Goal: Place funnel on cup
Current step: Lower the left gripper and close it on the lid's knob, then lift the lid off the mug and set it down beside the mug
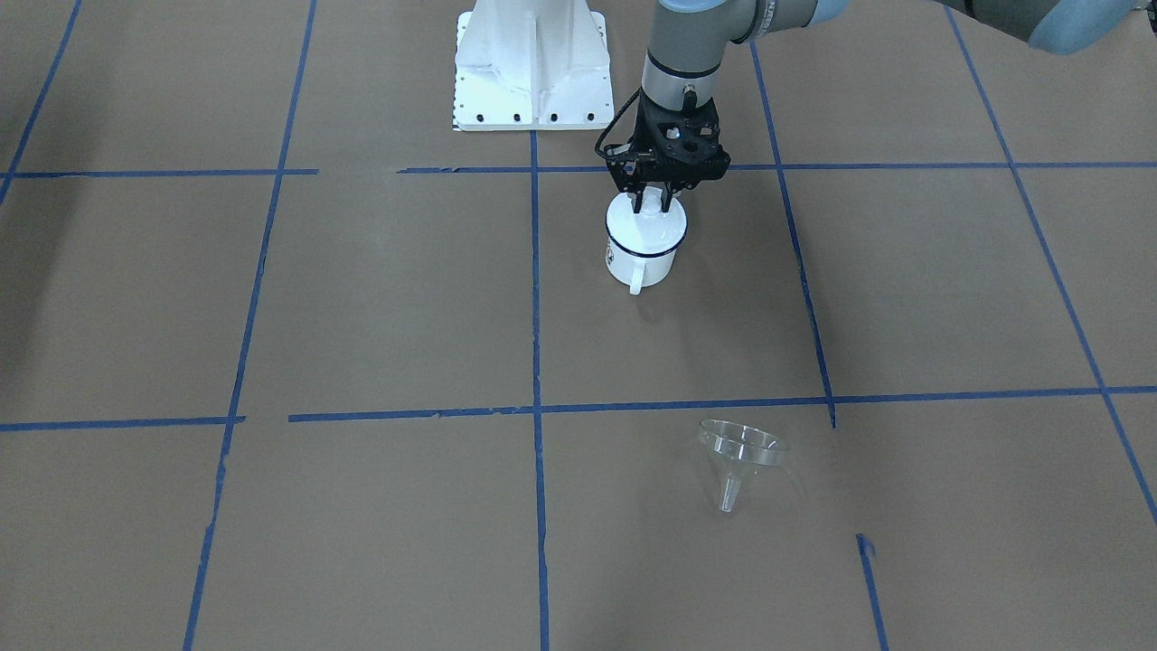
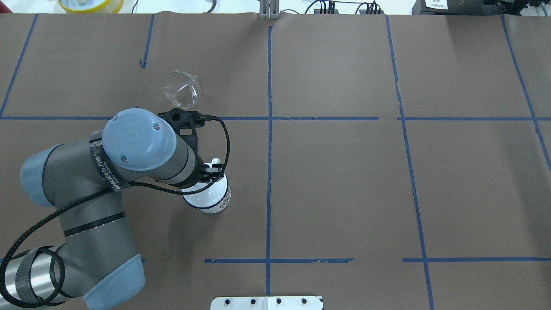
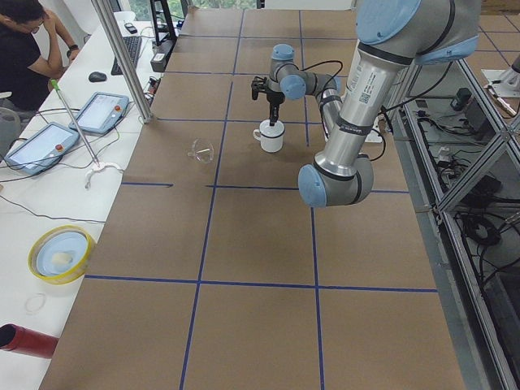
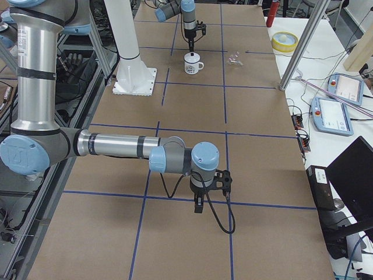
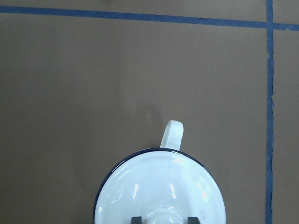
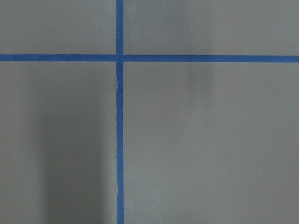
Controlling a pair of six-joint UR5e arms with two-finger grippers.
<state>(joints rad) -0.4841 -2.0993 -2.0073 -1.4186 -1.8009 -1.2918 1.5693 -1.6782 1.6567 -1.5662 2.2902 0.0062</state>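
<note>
Hanging over the white enamel mug with a dark blue rim (image 1: 640,258), the left gripper (image 1: 652,203) set its 2 fingers (image 5: 192,220) either side of the round white lid's (image 5: 159,186) knob, grip uncertain, the small clear plastic funnel (image 1: 737,457) lying well apart; the right gripper was open and empty.

A: Table (image 1: 362,298) cover is matt brown paper, smooth. Blue tape (image 1: 535,298) grid on it has a slight sheen and is frayed in spots.
B: Cup (image 1: 633,258) and lid (image 5: 159,186) are glossy white enamel with a dark blue rim.
A: Funnel (image 1: 741,448) is clear smooth plastic and glints.
B: Left arm (image 2: 86,172) has satin grey metal tubes and pale blue plastic caps. Left gripper (image 1: 652,206) is matt black.
</note>
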